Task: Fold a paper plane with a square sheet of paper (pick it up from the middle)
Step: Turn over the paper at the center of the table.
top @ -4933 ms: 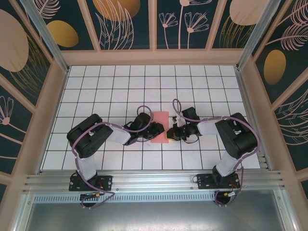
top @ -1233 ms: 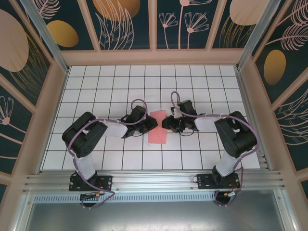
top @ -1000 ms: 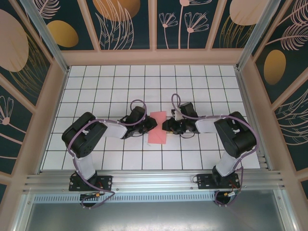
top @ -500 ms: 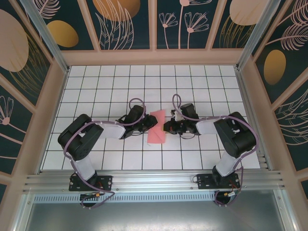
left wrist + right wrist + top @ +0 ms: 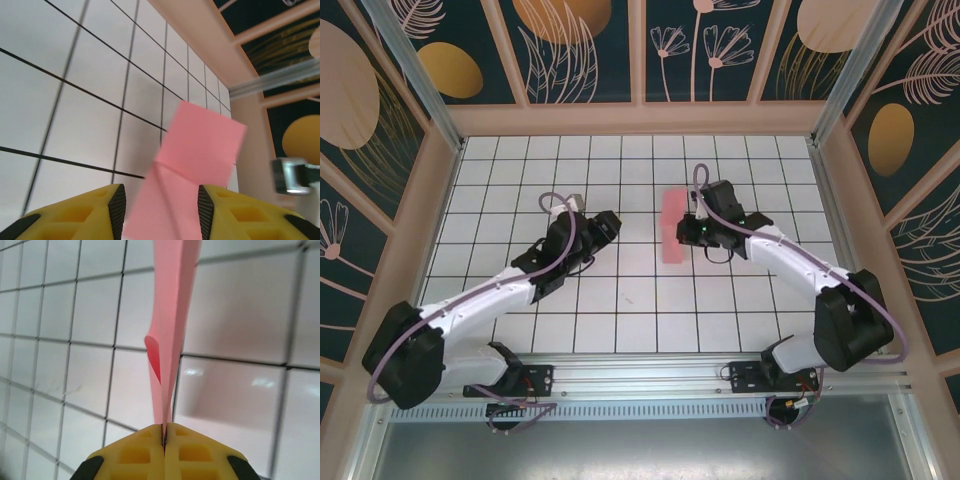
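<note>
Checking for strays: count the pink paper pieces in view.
1: the folded pink sheet, pinched by the shut right pincer over the far grid tiles; others could be hidden.

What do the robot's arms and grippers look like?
The left arm and right arm have white links, black joints and a looping purple cable each. The left gripper and right gripper carry yellow fingers with recessed square pockets.

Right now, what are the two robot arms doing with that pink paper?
The right tool is shut on one edge of the folded pink paper and holds it over the white tiled table. The left tool is open with nothing in it, off to the paper's left. It isn't a plane yet.
</note>
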`<state>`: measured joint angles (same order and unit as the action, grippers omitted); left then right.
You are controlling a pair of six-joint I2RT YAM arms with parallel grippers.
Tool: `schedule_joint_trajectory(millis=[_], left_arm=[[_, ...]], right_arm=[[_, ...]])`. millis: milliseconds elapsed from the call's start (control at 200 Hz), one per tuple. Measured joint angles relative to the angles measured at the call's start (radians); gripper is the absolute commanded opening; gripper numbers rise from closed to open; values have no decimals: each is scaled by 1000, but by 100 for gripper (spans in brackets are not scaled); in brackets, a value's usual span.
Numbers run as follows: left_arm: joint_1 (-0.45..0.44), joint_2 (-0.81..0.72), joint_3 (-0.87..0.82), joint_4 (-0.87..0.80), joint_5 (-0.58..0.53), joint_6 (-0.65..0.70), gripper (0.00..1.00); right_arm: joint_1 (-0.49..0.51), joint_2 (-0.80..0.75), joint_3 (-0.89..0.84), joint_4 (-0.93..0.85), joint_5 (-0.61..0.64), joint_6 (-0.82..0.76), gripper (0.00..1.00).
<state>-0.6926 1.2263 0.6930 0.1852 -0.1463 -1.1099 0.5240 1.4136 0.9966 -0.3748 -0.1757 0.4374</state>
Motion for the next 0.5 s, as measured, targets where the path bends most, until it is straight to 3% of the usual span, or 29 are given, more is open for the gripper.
schedule_joint_trajectory(millis=[130,230,365,500], left_arm=[[16,-120,-69,-71,-109,-1,45],[26,-187,-109,-117,-174,-2,44],[28,-259,-132,-166,-233,-9,44],[30,-331,-148,-188,-271,-16,43]], right_arm=[[102,26,187,-258,333,-26,0],[181,110,269,-410,511,-32,0],[287,295,330,-540,636,-31,0],[402,501,427,-609,671,-13,1]])
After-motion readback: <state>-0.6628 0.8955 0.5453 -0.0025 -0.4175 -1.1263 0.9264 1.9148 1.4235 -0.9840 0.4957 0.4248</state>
